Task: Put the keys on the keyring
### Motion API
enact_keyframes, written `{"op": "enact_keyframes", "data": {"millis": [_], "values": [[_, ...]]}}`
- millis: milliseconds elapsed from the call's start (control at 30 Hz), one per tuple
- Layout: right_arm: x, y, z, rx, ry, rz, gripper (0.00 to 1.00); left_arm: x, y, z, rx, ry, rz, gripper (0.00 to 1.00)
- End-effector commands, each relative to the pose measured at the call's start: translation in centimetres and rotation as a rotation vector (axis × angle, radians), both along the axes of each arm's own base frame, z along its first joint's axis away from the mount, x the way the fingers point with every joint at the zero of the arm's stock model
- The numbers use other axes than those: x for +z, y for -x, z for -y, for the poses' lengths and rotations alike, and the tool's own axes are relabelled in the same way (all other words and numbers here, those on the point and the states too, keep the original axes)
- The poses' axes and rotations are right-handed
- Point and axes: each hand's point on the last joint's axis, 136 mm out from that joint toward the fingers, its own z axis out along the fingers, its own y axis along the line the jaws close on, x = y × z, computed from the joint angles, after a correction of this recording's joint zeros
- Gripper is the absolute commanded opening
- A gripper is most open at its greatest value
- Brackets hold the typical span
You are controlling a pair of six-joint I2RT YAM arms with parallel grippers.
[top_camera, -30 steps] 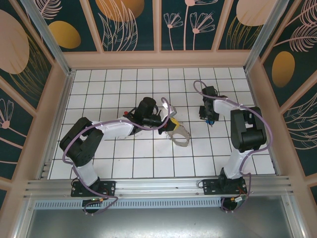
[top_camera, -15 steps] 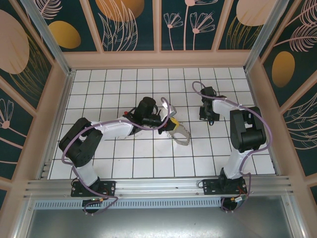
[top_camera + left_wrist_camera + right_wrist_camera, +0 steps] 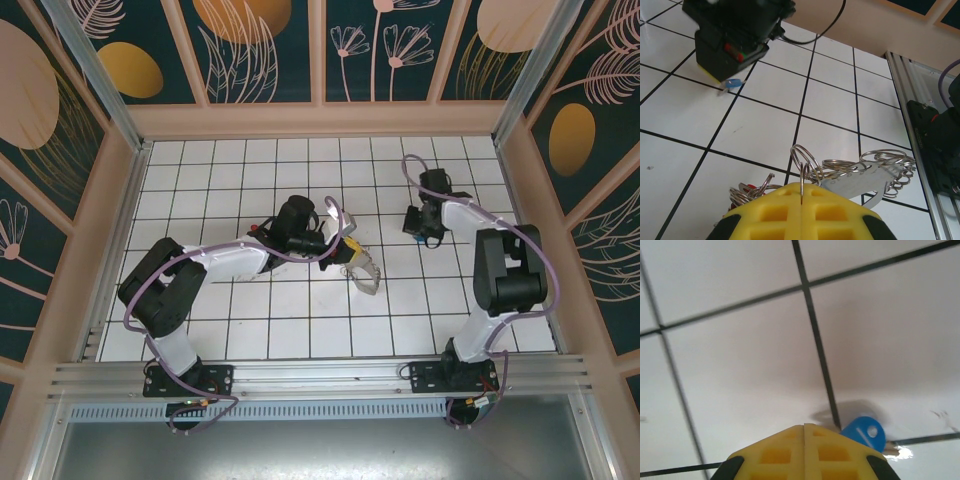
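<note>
Keyring [image 3: 860,176] sits pinched in the left claw [image 3: 801,189], steadied for threading. Right claw [image 3: 804,427] is closed beside a blue key [image 3: 863,433].

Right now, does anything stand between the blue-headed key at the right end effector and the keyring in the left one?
Nothing visible does: bare tiles lie between the blue-headed key at the right end effector and the keyring pinched by the left end effector.

White tiled floor [image 3: 290,320], teal floral walls [image 3: 260,60], and seemingly an aluminium rail [image 3: 320,378].
</note>
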Motion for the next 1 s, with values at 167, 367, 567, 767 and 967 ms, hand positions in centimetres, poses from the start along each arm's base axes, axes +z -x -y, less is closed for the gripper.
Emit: {"op": "enact_keyframes", "data": {"millis": [167, 367, 567, 767, 967], "values": [[0.0, -1.6, -1.5, 0.016, -0.188, 0.016, 0.0, 1.3, 0.6, 0.0, -0.02, 0.017, 0.036, 0.0], [-0.6, -3.0, 0.7, -0.008, -0.137, 0.024, 0.0, 1.4, 0.5, 0.1, -0.023, 0.019, 0.031, 0.0], [-1.0, -3.7, 0.6, 0.001, -0.185, 0.02, 0.01, 1.5, 0.4, 0.3, -0.021, 0.019, 0.029, 0.0], [-0.6, -4.3, 1.3, -0.003, -0.127, 0.02, 0.07, 1.6, 0.5, 0.3, -0.023, 0.014, 0.031, 0.0], [-0.3, -2.2, 2.1, -0.023, -0.006, -0.026, 0.19, 1.5, 0.5, 0.2, -0.018, 0.016, 0.036, 0.0]]}}
